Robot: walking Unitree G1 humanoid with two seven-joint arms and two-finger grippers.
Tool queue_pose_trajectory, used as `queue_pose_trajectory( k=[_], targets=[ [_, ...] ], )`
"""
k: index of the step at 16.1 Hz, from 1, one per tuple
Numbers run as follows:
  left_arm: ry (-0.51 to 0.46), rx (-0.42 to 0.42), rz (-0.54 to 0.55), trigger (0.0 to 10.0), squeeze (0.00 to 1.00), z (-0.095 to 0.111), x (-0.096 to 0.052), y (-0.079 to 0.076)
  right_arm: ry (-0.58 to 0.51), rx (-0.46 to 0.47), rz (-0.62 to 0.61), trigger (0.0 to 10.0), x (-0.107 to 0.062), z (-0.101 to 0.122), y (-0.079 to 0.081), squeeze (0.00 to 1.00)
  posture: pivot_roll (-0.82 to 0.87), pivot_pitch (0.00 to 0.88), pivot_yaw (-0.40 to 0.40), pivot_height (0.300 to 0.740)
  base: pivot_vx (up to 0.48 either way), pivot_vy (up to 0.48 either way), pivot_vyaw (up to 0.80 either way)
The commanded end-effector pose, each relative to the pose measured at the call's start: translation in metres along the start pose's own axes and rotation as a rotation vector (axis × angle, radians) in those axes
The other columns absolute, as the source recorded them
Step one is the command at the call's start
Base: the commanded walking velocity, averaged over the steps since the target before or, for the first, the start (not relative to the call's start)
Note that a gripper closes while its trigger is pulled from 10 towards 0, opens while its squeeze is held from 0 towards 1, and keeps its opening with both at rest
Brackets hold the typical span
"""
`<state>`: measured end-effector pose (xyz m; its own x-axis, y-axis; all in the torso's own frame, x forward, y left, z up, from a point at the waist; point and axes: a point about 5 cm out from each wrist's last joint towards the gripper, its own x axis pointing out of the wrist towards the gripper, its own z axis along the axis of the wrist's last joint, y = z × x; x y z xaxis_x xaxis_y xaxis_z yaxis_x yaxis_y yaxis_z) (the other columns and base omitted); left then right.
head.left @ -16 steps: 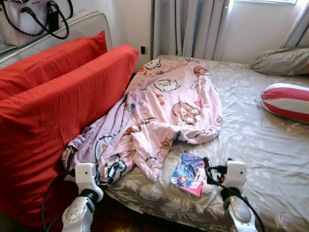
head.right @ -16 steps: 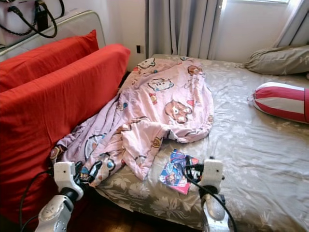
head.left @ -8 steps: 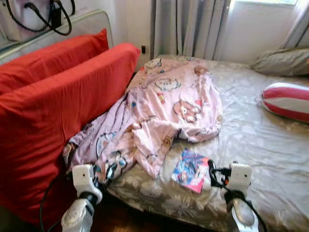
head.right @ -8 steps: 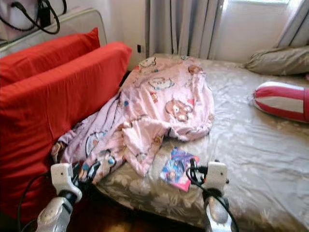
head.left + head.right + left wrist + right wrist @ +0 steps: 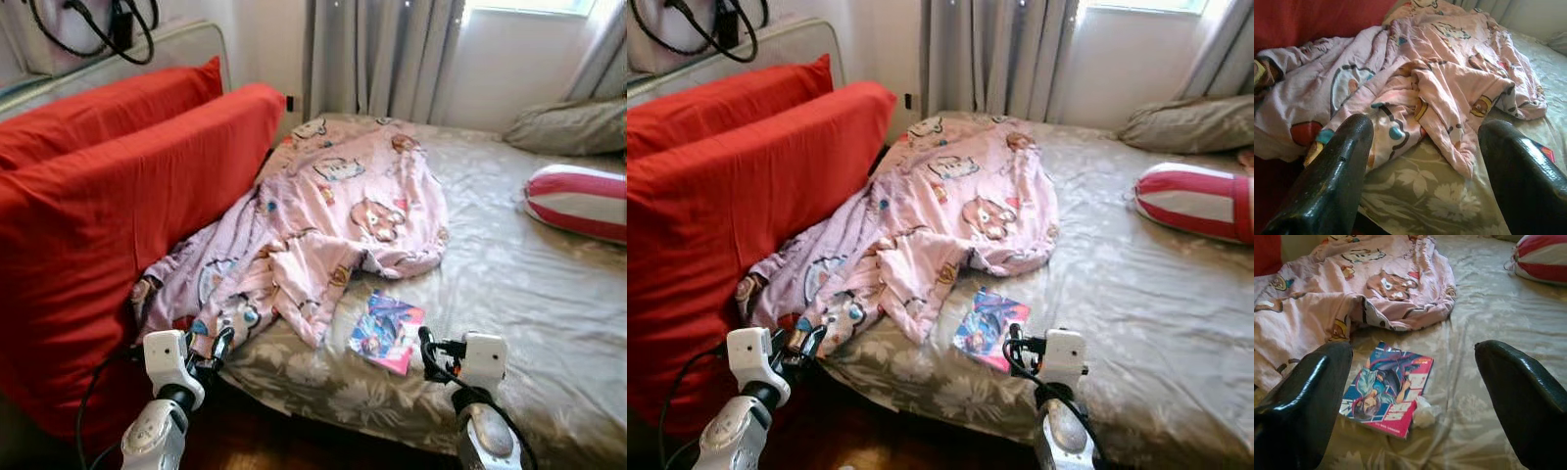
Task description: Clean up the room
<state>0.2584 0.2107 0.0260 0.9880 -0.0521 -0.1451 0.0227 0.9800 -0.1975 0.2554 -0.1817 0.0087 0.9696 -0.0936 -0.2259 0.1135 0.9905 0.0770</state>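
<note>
Both claws wide open, empty, well above bed (image 5: pixel 549 323) edge, staged for pickup. Right claw (image 5: pixel 1415 401) faces book (image 5: pixel 1388 389) near edge; left claw (image 5: pixel 1420 161) faces crumpled blanket (image 5: pixel 333 215) against red cushions (image 5: pixel 108 225).

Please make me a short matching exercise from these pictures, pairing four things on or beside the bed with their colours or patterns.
Things:
1. blanket
2. comic book
3. bolster
4. cushions

Looks:
A. red and white stripes
B. plain red
C. pink with cartoon animals
D. blue and pink cover with a drawn figure

Pairs: 1-C, 2-D, 3-A, 4-B
</note>
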Motion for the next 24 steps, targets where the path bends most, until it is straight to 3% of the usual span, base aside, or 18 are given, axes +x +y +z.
queue_pose_trajectory(
  k=[1, 10, 13, 24],
  targets=[
    [-0.006, 0.002, -0.002, 10.0, 0.0, 0.003, 0.001, -0.001, 0.001, 0.009, 0.0, 10.0, 0.004, 0.004, 0.002, 0.0, 0.01, 0.0, -0.027, 0.671, 0.0, 0.0, 0.0],
    [0.01, -0.005, -0.015, 10.0, 0.0, 0.0, 0.003, -0.009, -0.004, 0.007, 0.04, 10.0, 0.006, 0.007, 0.007, 0.0, 0.0, 0.012, -0.031, 0.658, 0.0, 0.0, 0.0],
    [0.007, -0.003, -0.011, 10.0, 0.0, 0.002, 0.003, -0.008, 0.001, 0.022, 0.071, 10.0, 0.006, 0.006, 0.012, 0.0, 0.0, 0.011, -0.033, 0.633, 0.0, 0.0, 0.0],
    [0.003, 0.011, -0.036, 10.0, 0.0, 0.0, 0.001, -0.013, 0.014, 0.039, 0.118, 10.0, 0.001, -0.001, 0.018, 0.0, 0.0, 0.0, -0.031, 0.633, 0.0, 0.0, 0.0]
  ],
)
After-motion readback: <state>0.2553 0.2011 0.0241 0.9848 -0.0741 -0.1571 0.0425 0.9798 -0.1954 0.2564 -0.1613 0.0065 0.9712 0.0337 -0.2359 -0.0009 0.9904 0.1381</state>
